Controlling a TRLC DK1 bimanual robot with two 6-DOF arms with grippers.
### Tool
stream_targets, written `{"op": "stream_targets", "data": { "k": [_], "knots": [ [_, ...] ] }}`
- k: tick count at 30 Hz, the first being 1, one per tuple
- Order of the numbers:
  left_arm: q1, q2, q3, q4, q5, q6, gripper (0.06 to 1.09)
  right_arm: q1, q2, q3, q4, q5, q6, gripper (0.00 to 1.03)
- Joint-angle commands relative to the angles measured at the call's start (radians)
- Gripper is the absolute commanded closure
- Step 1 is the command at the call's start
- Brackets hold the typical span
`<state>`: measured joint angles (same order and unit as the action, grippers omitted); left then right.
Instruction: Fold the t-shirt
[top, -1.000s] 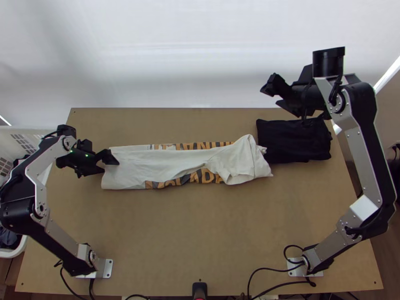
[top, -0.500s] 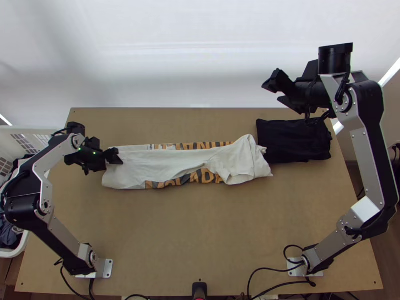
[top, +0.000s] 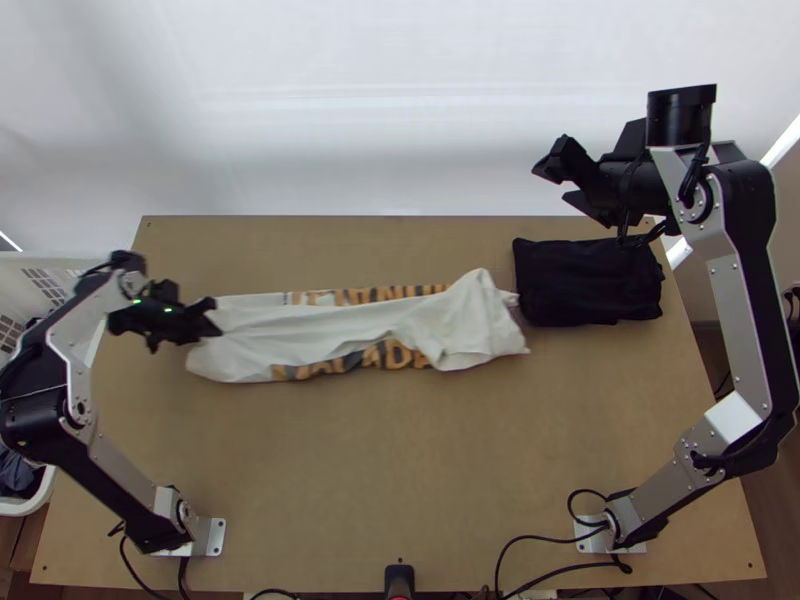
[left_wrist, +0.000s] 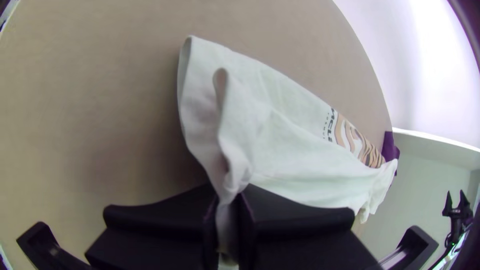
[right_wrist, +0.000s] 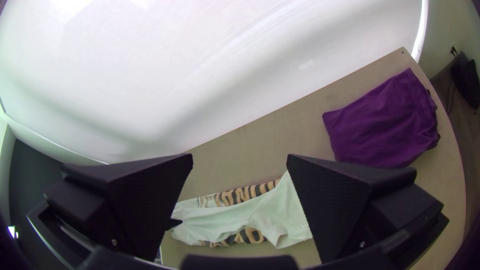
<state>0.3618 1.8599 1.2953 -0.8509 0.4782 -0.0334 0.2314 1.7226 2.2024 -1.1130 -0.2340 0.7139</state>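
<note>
- T-shirt: long folded strip on the table; folds partly cover 2 rows of lettering.
- Left gripper: closed on 1 end, hiding some pinched cloth.
- Right gripper: wide open, empty.

Landmark: t-shirt, long strip across table.
- Near side: widest passage, bare wood along its full length. Cables and a black device lie well apart from it, at the near edge.
- Far side: narrower bare strip, then white backdrop behind the table edge.
- Left end: blocked by left gripper, clamped on the cloth; laundry basket farther left.
- Right end: folded dark cloth just beside; touching or apart, cannot tell. Right gripper hangs beyond, to the far right, fingers spread.
</note>
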Motion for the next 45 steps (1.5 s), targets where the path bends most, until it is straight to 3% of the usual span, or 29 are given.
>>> {"op": "stream_targets", "data": {
  "k": [1, 8, 18, 26, 35, 45],
  "knots": [
    [0.128, 0.002, 0.068, -0.053, -0.02, 0.09, 1.05, -0.01, -0.011, 0.019, -0.008, -0.011, 0.025, 0.13],
    [0.212, -0.054, 0.213, -0.197, -0.035, 0.122, 1.05, -0.015, 0.0, 0.017, -0.005, -0.01, 0.013, 0.13],
    [-0.187, -0.263, 0.366, -0.247, -0.026, -0.184, 1.05, -0.067, -0.008, 0.003, -0.008, -0.01, -0.018, 0.13],
    [-0.486, -0.192, 0.453, -0.218, -0.039, -0.341, 1.05, -0.099, -0.037, -0.041, -0.008, -0.011, -0.03, 0.13],
    [-0.678, -0.087, 0.473, -0.122, -0.087, -0.462, 1.05, -0.107, -0.083, -0.118, -0.008, -0.011, -0.028, 0.13],
    [-0.842, 0.088, 0.639, -0.111, -0.124, -0.505, 1.05, -0.107, -0.135, -0.194, -0.008, -0.011, -0.025, 0.13]
  ]
}}
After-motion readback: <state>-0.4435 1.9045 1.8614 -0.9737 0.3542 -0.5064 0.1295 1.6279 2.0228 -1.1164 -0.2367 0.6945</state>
